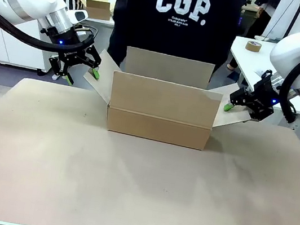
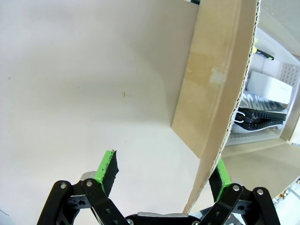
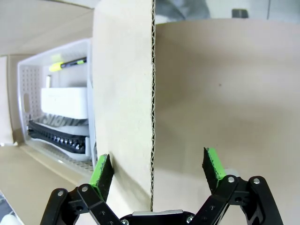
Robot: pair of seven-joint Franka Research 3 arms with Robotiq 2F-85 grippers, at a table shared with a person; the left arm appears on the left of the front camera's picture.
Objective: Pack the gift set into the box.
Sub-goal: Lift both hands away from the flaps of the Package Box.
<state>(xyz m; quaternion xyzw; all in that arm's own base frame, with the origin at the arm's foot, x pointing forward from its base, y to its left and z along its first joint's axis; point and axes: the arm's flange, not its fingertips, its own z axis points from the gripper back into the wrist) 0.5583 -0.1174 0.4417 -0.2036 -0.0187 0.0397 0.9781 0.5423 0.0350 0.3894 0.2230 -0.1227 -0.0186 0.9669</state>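
Observation:
The box [image 1: 161,111] stands at the table's middle back with its flaps spread open. Inside it lies the gift set [image 3: 63,103]: a white perforated tray with a white carton, a black zipped pouch and a pen, also visible past the flap as the gift set [image 2: 269,89]. My left gripper [image 1: 82,76] is open at the left flap [image 1: 103,76]; in the left wrist view the gripper [image 2: 164,161] straddles the flap's edge [image 2: 225,108]. My right gripper [image 1: 232,103] is open at the right flap [image 1: 229,116]; in the right wrist view the gripper [image 3: 157,157] straddles that flap's edge [image 3: 152,117].
A person in a dark printed sweatshirt [image 1: 174,13] stands right behind the box. A small brown carton [image 1: 98,8] sits on a table at the back left, a tape roll [image 1: 253,46] on a white table at the right. The brown tabletop [image 1: 126,189] stretches out in front.

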